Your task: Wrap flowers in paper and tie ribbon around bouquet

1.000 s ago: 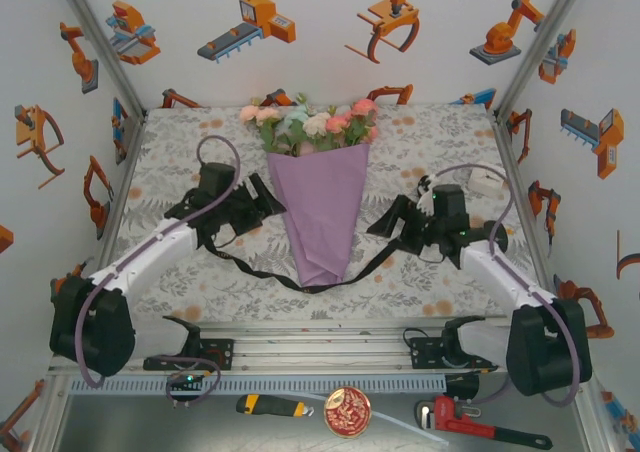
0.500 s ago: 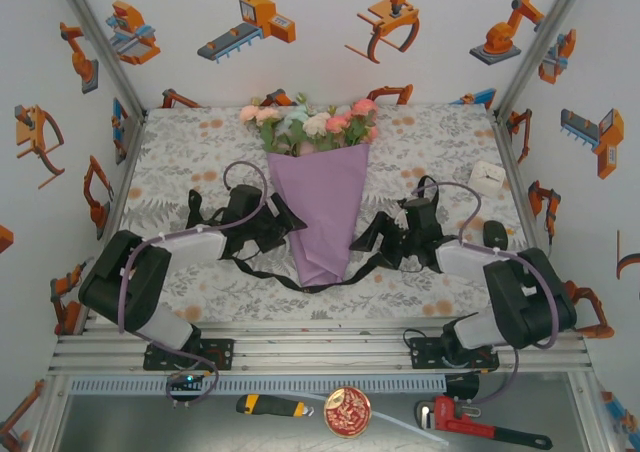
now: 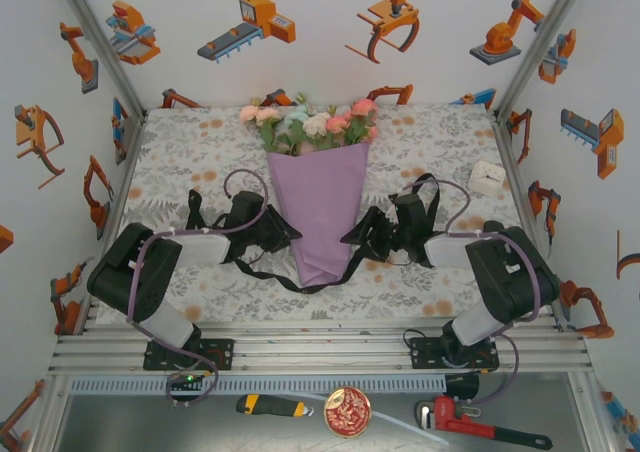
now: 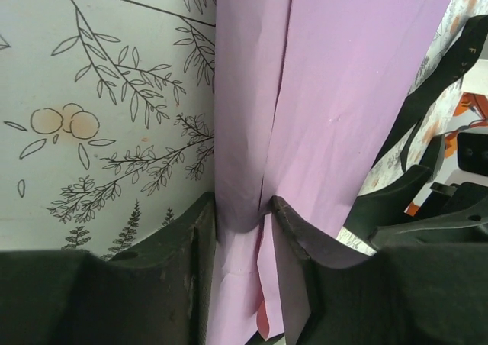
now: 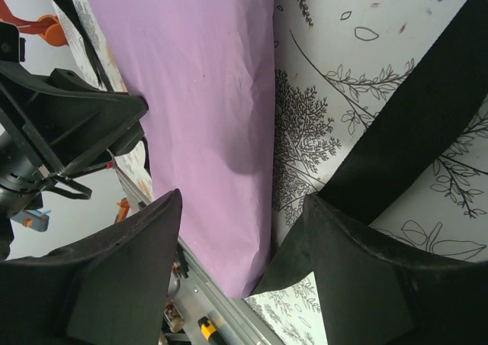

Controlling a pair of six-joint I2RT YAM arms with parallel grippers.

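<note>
Securing the bouquet (image 3: pixel 318 187) lying mid-desk (image 3: pixel 180 152) calls for a steady hold: the left claw (image 4: pixel 242 207) is clamped on the left fold of the paper (image 4: pixel 343 93); the right claw (image 5: pixel 240 207), fingers apart, straddles the right edge beside the ribbon (image 5: pixel 412 124). Close it gently, probably on the paper's edge.

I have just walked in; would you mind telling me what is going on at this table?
Two robot arms are working on a bouquet, flowers in a purple paper cone, lying on the table. The left gripper appears to pinch a fold at the cone's left edge. The right gripper has its jaws open around the right edge near the tip. A black ribbon runs past the narrow end, not yet tied.
</note>
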